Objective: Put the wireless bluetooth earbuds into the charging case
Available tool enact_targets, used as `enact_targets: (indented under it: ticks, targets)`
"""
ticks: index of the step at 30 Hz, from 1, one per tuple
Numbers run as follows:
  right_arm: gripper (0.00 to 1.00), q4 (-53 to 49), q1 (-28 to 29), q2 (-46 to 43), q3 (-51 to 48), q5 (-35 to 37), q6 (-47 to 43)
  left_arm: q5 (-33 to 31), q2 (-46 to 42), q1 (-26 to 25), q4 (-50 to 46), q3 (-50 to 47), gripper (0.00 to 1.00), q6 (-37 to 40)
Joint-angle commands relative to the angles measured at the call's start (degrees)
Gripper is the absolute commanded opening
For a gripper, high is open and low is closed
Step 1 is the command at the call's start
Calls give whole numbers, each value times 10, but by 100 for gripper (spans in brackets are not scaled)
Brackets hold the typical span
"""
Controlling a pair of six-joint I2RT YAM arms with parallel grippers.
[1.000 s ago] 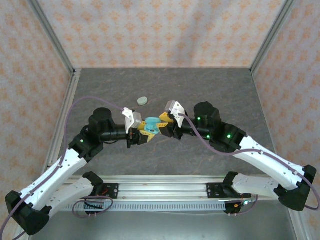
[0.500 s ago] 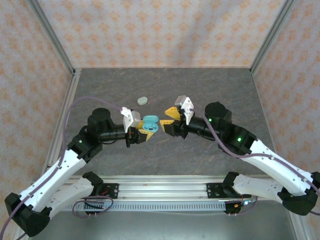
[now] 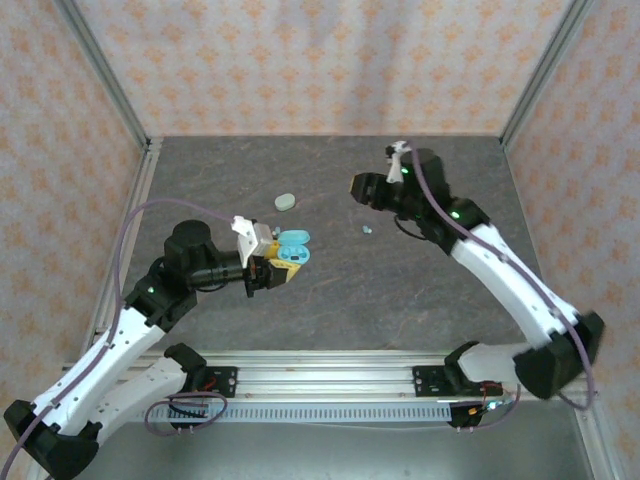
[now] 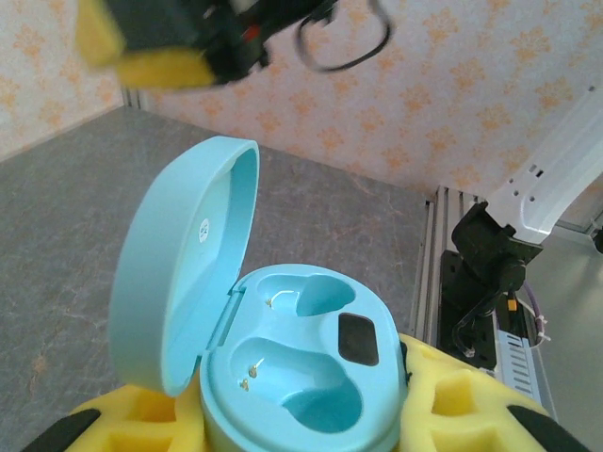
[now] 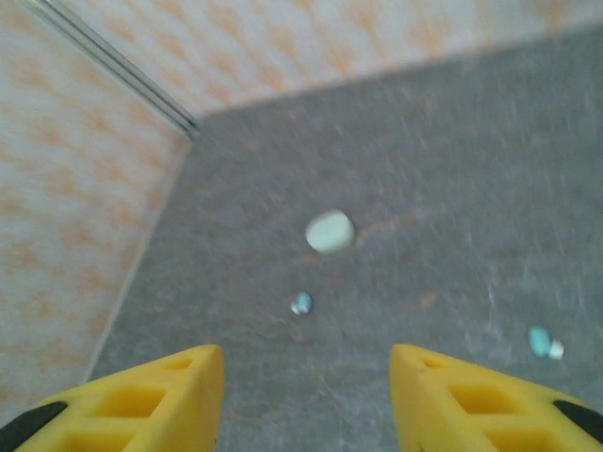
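The teal charging case [image 4: 301, 367] sits upright between the yellow pads of my left gripper [image 4: 301, 419], which is shut on it. Its lid [image 4: 184, 264] stands open and both wells are bare. From above, the case [image 3: 291, 246] is held at mid-left by the left gripper [image 3: 280, 262]. My right gripper [image 3: 358, 187] hangs at the back right, apart from the case. In its wrist view the right gripper [image 5: 306, 377] is open over bare table. Two tiny bluish earbuds [image 5: 301, 302] [image 5: 542, 342] lie ahead of it. Both earbuds show from above.
A pale green oval case [image 3: 285, 201] lies shut on the grey table [image 3: 400, 290], also seen as the pale oval case [image 5: 330, 232] beyond the right fingers. Patterned walls and metal rails enclose the table on three sides.
My right gripper let go of the teal case and swung away to the back right. The left gripper kept the case and drew slightly left, lid now open.
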Motion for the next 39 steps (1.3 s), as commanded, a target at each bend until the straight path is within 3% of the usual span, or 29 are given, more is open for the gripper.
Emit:
enact_targets:
  ticks: [1,6,9,13,17,22,27,39]
  targets:
    - [50,-42,0,93,50,-46,72,-12,-16,7,-12,-2,27,-3]
    - [46,-29,20,250,121,-97,114,-22,-37,9,-29,-1,27,-1]
    - [45,-46,51,348,190,-83,122,-28,-48,10,-42,-2,27,1]
    - [36,-79,93,473,295,-38,155,-36,-60,10,-51,-8,27,0]
    - [35,-105,125,567,393,-6,171,-39,-70,11,-58,-9,27,-1]
    - [33,-135,145,620,468,44,167,-40,-75,11,-61,-10,27,0]
    - [31,-140,147,628,480,82,160,-39,-74,11,-56,-17,27,3]
    - [31,-169,152,679,547,88,144,-42,-66,12,-56,-17,26,13]
